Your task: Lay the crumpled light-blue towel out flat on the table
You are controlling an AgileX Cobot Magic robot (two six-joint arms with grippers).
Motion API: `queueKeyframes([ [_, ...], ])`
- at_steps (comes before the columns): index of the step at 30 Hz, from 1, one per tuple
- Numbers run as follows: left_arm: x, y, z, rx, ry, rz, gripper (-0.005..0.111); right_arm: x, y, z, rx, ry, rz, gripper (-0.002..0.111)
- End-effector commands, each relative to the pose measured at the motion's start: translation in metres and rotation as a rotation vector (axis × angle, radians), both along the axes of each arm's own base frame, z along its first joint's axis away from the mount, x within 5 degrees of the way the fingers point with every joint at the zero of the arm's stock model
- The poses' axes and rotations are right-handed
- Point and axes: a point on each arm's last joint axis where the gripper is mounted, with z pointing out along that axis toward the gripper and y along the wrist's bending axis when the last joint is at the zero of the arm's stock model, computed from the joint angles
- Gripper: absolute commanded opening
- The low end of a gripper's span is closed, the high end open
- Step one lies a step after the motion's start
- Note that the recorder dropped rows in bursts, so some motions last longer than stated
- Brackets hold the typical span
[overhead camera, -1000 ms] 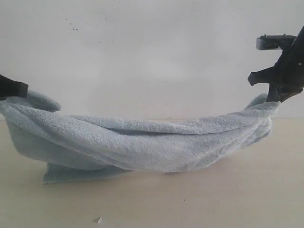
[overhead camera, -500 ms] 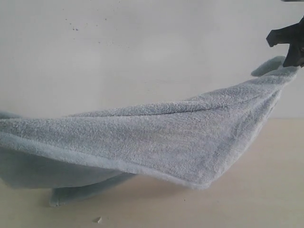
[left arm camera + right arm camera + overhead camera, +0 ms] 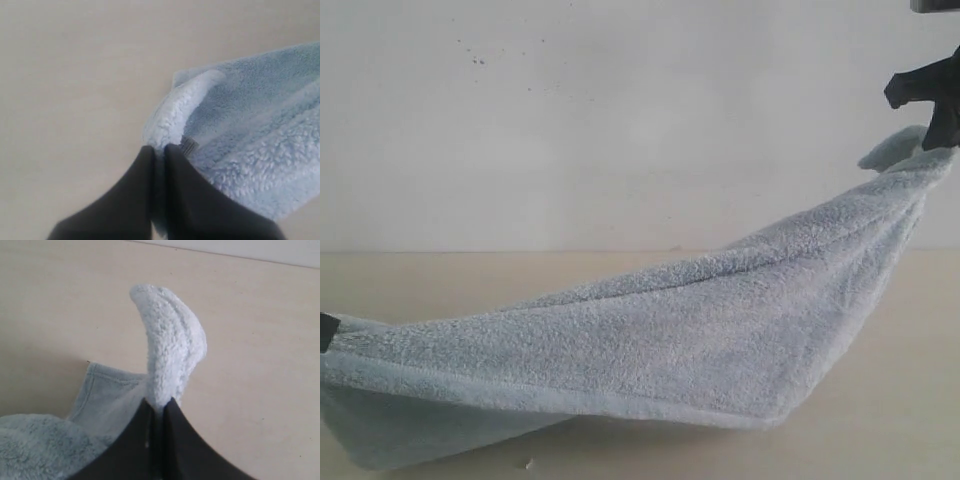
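While strung between left gripper (image 3: 157, 150) at 8 o'clock and right gripper (image 3: 159, 402) at 2 o'clock, both pinched shut on towel (image 3: 650, 350) corners, seems to brush table (image 3: 880, 440) low; could slip free or land folded if lowered unevenly

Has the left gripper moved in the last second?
Yes. The left gripper dropped from above the table's far edge to below it, lowering that end of the towel.
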Motion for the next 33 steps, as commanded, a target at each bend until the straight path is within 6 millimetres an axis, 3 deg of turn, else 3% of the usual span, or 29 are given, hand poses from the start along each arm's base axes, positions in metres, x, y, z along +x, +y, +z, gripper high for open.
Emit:
queueKeyframes([
  [1,0.005,-0.006,-0.003,-0.077,-0.121,-0.028,0.004,0.02,-0.004,-0.033,-0.02,0.073,-0.008,0.0],
  [6,0.013,-0.011,-0.004,-0.097,-0.291,-0.092,0.004,0.048,-0.004,-0.064,-0.02,0.039,-0.016,0.0],
  [9,0.032,-0.018,-0.012,-0.037,-0.39,-0.184,0.004,0.07,-0.002,-0.077,-0.014,-0.078,-0.022,0.0],
  [18,0.102,-0.043,-0.079,-0.041,-0.341,-0.252,0.004,0.111,0.006,-0.117,0.003,-0.271,-0.03,0.0],
  [20,0.117,-0.041,-0.088,-0.037,-0.321,-0.235,0.004,0.116,0.005,-0.125,-0.024,-0.281,0.001,0.007],
  [21,0.125,-0.04,-0.091,-0.048,-0.314,-0.209,0.004,0.117,0.005,-0.128,-0.045,-0.278,0.027,0.021],
  [22,0.129,-0.038,-0.093,-0.054,-0.31,-0.192,0.004,0.117,0.005,-0.129,-0.047,-0.276,0.03,0.03],
  [23,0.135,-0.036,-0.095,-0.069,-0.304,-0.164,0.004,0.117,0.005,-0.129,-0.047,-0.277,0.03,0.046],
  [25,0.142,-0.034,-0.099,-0.076,-0.294,-0.144,0.004,0.115,0.005,-0.125,-0.052,-0.276,0.032,0.059],
  [29,0.152,-0.036,-0.101,-0.074,-0.292,-0.141,0.004,0.088,0.004,-0.076,-0.131,-0.268,0.116,0.061],
  [31,0.155,-0.036,-0.103,-0.073,-0.287,-0.141,0.004,0.053,0.012,-0.061,-0.013,-0.041,0.143,0.059],
  [32,0.154,-0.036,-0.104,-0.069,-0.274,-0.139,0.004,0.037,0.018,-0.065,0.058,0.131,0.18,0.056],
  [33,0.154,-0.036,-0.105,-0.065,-0.261,-0.137,0.004,0.038,0.02,-0.067,0.089,0.136,0.183,0.052],
])
